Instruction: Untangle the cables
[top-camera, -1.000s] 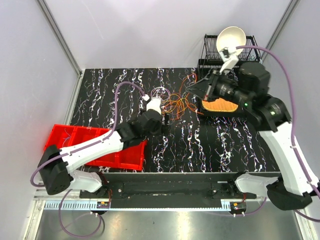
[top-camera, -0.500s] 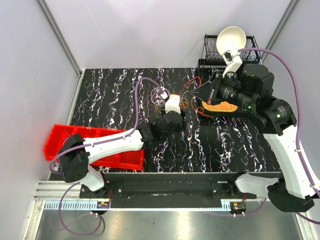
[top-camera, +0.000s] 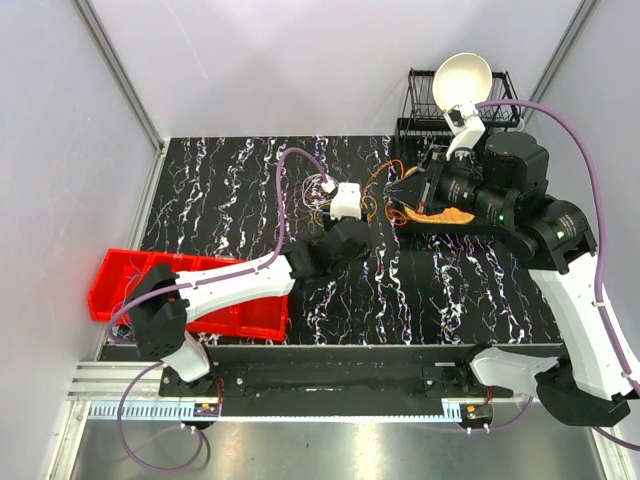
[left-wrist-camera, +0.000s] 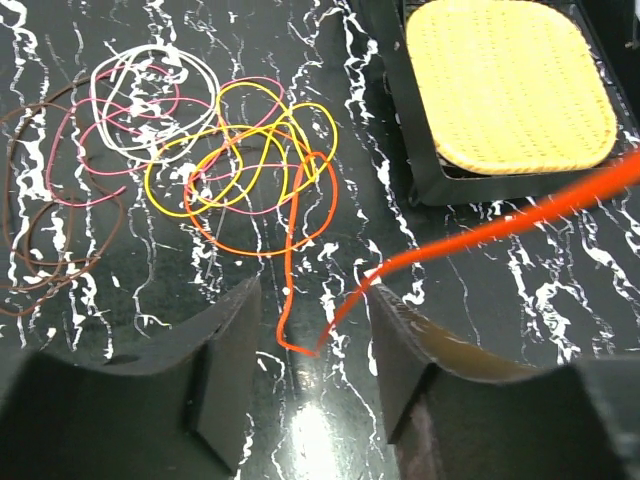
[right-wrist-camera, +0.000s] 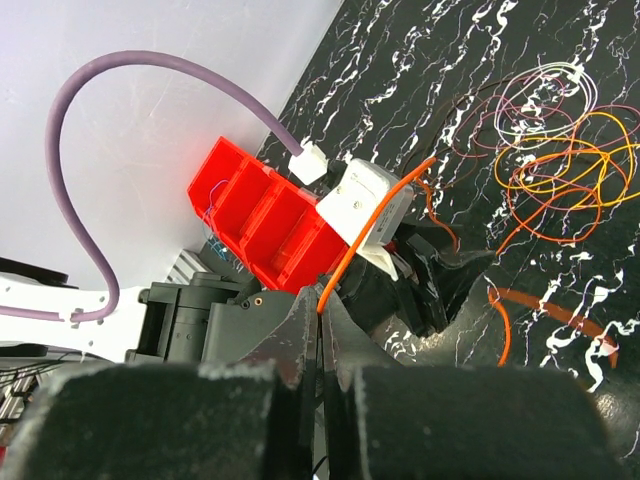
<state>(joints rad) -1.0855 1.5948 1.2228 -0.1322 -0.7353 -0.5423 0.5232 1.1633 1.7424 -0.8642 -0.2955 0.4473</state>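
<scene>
The cables (left-wrist-camera: 220, 150) lie tangled on the black marbled table: orange, yellow, white, pink and brown thin loops. In the top view they lie at mid-table (top-camera: 372, 197). My right gripper (right-wrist-camera: 322, 312) is shut on an orange cable (right-wrist-camera: 385, 230) and holds it raised above the table (top-camera: 402, 190). That strand runs slack across the left wrist view (left-wrist-camera: 500, 225) and bends down to the table between my left gripper's jaws. My left gripper (left-wrist-camera: 312, 380) is open, well above the table, just short of the tangle; in the top view its fingers are hidden under the wrist camera.
A yellow woven mat (left-wrist-camera: 510, 80) lies in a black tray right of the tangle (top-camera: 445, 214). A red bin (top-camera: 125, 280) stands at the near left. A white bowl (top-camera: 462, 78) sits on a black wire rack (top-camera: 505, 100) at the back right.
My left arm has swung right and forward to the near side of the tangle. My right gripper has stayed near the mat, holding the orange cable.
</scene>
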